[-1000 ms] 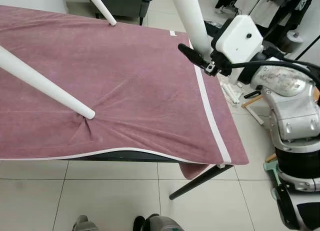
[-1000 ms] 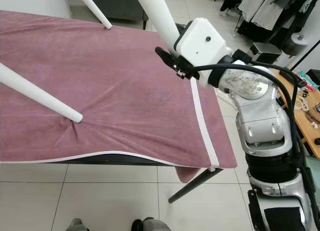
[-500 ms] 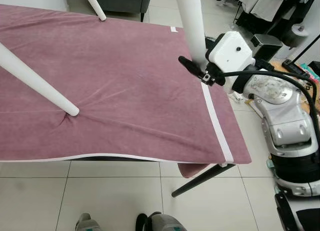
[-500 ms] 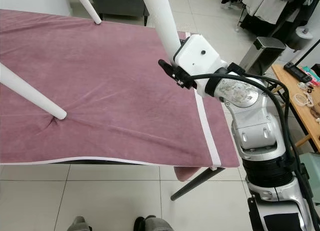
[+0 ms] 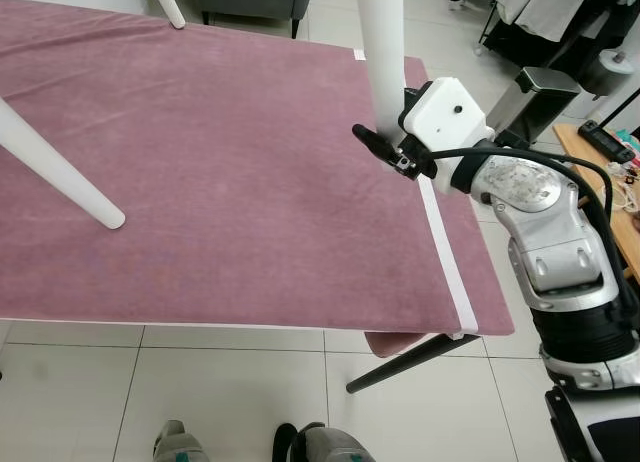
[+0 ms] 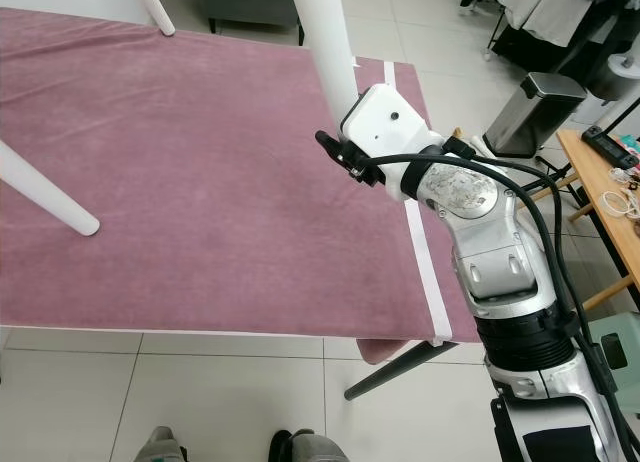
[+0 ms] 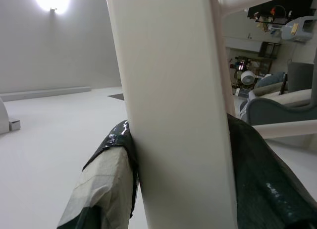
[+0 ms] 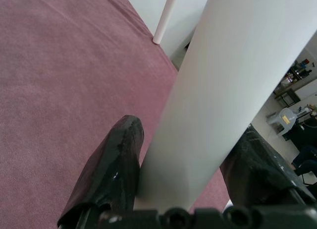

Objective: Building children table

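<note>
Right gripper (image 5: 385,152) — clamped on a white table leg (image 5: 381,37) near the right edge of the tabletop, a black finger (image 8: 115,164) pressed to each side of it; the leg rises steeply from there out of the top of the head views

Left gripper (image 7: 181,179) — closed on the edge of the white table's top (image 7: 173,105), taped finger (image 7: 106,182) on one side, black finger on the other

Mauve towel (image 5: 220,162) — spread over the tabletop, white band along its right edge, front right corner hanging over a black leg of the supporting table (image 5: 410,357)

Second white leg (image 5: 50,172) — slants in over the left edge, rounded end above the towel near the front left

Third white leg (image 5: 165,2) — at the far edge

Grey bin (image 5: 530,92) on the tiled floor (image 5: 200,382) beyond the right edge
</note>
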`<state>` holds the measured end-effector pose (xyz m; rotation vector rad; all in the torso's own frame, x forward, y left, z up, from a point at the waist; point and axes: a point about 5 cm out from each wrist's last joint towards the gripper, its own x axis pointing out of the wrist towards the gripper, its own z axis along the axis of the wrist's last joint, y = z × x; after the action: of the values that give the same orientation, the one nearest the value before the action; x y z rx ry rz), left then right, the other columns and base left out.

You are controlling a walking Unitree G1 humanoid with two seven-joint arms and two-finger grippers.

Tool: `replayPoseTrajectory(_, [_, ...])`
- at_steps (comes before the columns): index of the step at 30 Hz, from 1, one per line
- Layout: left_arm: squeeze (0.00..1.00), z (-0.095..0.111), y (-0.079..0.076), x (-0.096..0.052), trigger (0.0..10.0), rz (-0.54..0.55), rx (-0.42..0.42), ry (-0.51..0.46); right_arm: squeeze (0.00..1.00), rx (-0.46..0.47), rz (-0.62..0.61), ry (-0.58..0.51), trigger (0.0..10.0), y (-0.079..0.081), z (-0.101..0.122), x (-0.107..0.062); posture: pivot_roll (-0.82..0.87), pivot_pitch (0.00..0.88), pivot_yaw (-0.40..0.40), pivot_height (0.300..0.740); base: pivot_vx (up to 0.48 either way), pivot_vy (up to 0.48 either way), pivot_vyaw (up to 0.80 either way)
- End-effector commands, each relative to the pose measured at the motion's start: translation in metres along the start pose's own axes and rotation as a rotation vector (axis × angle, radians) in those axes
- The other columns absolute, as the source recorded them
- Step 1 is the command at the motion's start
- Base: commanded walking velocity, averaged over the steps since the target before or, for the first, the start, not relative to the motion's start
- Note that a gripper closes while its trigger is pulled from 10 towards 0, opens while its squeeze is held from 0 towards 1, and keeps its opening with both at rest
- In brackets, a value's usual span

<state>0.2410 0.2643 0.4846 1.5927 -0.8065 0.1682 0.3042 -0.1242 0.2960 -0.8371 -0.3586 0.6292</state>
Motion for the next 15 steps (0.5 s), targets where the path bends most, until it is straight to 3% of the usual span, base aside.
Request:
replayPoseTrajectory(1, [0.00,0.023,0.069,-0.015,0.0,0.457,0.178,-0.102,0.00,-0.129,0.103,0.084,10.0,0.019,-0.011,0.001,0.18,0.119,-0.071,0.740,0.000,0.000,0.00])
replayPoseTrajectory(11, [0.00,0.024,0.057,-0.004,0.0,0.416,0.186,-0.154,0.00,-0.089,0.248,-0.078,10.0,0.044,0.010,-0.006,0.17,0.121,-0.073,0.740,0.000,0.000,0.00])
replayPoseTrajectory(15, [0.00,0.025,0.052,-0.001,0.0,0.399,0.181,-0.171,0.00,-0.094,0.282,-0.083,10.0,0.049,0.009,-0.009,0.17,0.122,-0.071,0.740,0.000,0.000,0.00])
